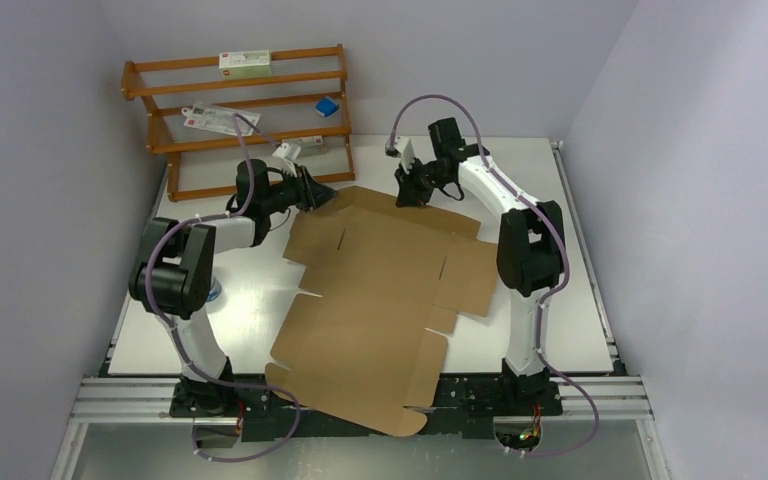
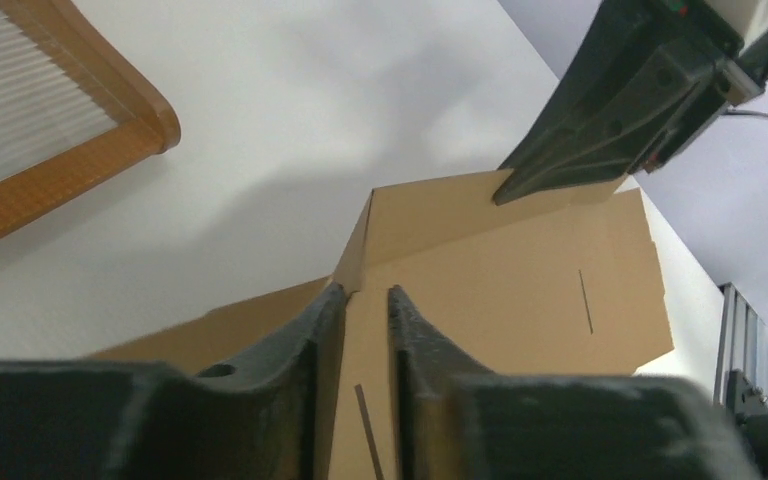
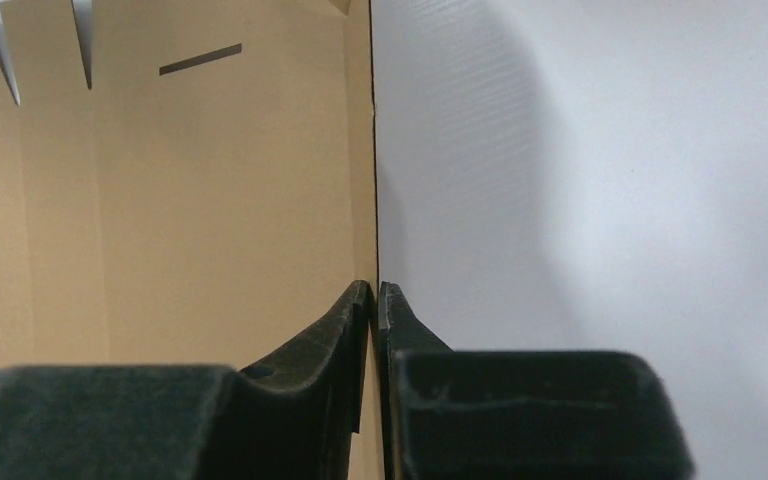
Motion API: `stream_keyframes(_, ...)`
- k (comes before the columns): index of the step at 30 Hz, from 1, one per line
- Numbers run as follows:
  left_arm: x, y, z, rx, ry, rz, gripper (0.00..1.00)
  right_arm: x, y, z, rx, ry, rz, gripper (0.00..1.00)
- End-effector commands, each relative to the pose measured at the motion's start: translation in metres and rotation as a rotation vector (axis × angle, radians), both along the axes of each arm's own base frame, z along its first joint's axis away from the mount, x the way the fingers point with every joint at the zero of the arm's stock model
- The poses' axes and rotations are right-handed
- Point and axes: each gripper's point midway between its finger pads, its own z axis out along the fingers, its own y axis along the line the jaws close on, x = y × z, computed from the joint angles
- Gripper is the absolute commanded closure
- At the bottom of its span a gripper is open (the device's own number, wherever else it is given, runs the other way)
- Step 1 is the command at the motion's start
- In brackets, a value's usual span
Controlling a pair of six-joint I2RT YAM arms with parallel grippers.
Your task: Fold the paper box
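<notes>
At the near edge, the grey aluminium rail carrying both arm bases is overlapped by the near flaps of the paper box, a plain brown die-cut sheet of corrugated cardboard with slits and side flaps. The sheet is spread open and mostly flat on the white surface. It runs at a slight diagonal from the rail to the far half of the surface, between the two arms. Both arms are angled inward over its far edge.

The right end effector is seen closed on the thin far edge of the sheet, its two black fingers pressed together with only the cardboard's thickness between them. The left end effector is placed at the far left corner of the sheet. Its fingers are parted by a narrow gap, through which the cardboard and one slit are seen; whether the sheet is touched by them cannot be told. Just beyond those fingertips a narrow far panel appears bent up along a crease.

An orange-brown wooden rack stands at the far left corner of the surface, with white printed cartons and a small blue object on its shelves.
</notes>
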Motion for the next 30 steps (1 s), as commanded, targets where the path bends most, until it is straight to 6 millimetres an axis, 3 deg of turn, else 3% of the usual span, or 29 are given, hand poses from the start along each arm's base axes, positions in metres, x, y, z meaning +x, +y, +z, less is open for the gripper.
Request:
stream_keyframes(1,0.001,0.011,0.015,0.057,-0.019,0.097,0.65,0.005,-0.004,0.023,-0.043,-0.112,-0.003,0.89)
stream_keyframes(6,-0.009,0.033,-0.004,0.178,0.128,0.24,0.54,0.003,0.001,0.032,-0.084,-0.168,0.025,0.91)
stream_keyframes(12,-0.045,0.061,-0.019,0.248,0.265,0.39,0.49,0.003,0.006,0.032,-0.111,-0.21,0.056,0.93)
stream_keyframes(22,-0.106,0.058,-0.066,0.241,0.455,0.309,0.46,0.001,0.003,0.026,-0.148,-0.228,0.039,0.94)
stream_keyframes(30,-0.131,0.07,-0.089,0.311,0.504,0.327,0.44,0.0,0.006,0.031,-0.143,-0.252,0.039,0.94)
